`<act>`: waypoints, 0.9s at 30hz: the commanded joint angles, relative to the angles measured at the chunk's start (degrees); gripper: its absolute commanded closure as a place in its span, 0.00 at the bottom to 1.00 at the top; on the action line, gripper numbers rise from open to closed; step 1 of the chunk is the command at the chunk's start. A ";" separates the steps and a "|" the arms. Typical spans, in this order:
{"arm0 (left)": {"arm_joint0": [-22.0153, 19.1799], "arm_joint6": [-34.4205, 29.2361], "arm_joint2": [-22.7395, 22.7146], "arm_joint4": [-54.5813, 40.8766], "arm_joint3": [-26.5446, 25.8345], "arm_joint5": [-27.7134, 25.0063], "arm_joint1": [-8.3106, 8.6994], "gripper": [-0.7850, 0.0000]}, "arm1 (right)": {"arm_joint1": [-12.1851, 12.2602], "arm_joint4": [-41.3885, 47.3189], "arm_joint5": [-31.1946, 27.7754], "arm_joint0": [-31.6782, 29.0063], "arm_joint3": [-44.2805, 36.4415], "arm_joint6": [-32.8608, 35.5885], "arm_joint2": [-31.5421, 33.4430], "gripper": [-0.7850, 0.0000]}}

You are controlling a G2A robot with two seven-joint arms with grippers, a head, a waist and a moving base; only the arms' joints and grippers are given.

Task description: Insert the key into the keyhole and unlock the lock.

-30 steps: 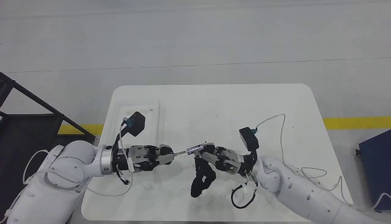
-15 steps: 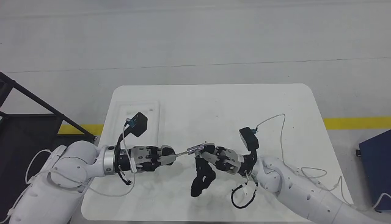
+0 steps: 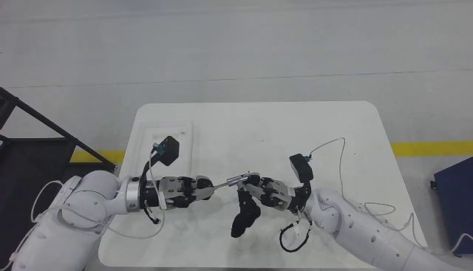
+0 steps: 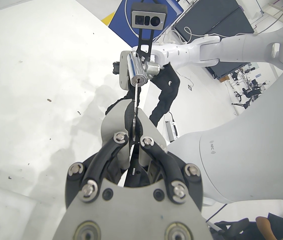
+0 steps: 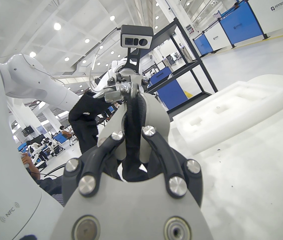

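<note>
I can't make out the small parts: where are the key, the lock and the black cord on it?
key (image 4: 136, 95), left wrist view, on its bare blade.
lock (image 4: 135, 67), left wrist view, on its shiny barrel.
black cord (image 4: 169, 86), left wrist view, on its upper bend.

The lock (image 4: 137, 70) is polished metal, chrome-bright and glossy, mirroring what is around it. The key (image 4: 136, 96) is flat metal with a duller, brushed sheen. A black sleeve (image 4: 168, 86) at the lock looks like woven cloth, matt and slightly rough. The left end effector (image 4: 134, 108) has smooth, matt grey plastic fingers lined with black ribbed, rubber-like pads (image 4: 129, 116) and joined by shiny metal pins. The right end effector (image 5: 131, 97) is built alike. The desk (image 3: 295, 131) is white, smooth and faintly glossy. The white tray (image 5: 234, 106) looks like matt foam.
</note>
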 commanded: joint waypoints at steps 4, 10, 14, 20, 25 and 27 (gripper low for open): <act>0.62 -0.28 -0.91 -0.19 -0.32 -0.03 0.13 1.00 | 0.00 0.00 0.00 0.00 0.00 0.00 0.00 1.00; 1.20 -0.44 -1.55 -0.27 -0.66 -0.01 0.22 1.00 | 0.00 0.00 0.00 0.00 0.00 0.00 0.00 1.00; 1.17 -0.35 -1.44 -0.02 -0.73 0.17 0.21 1.00 | 0.00 0.00 0.00 0.00 0.00 0.00 0.00 1.00; 0.48 -0.32 -0.36 0.29 -0.40 0.70 0.11 1.00 | 0.00 0.00 0.00 0.00 0.00 0.00 0.00 1.00; -0.21 -0.13 0.36 0.56 -0.16 0.99 0.02 1.00 | 0.00 0.00 0.00 0.00 0.00 0.00 0.00 1.00; -0.37 0.05 0.49 0.42 -0.10 0.94 -0.01 1.00 | 0.00 0.00 0.00 0.00 0.00 0.00 0.00 1.00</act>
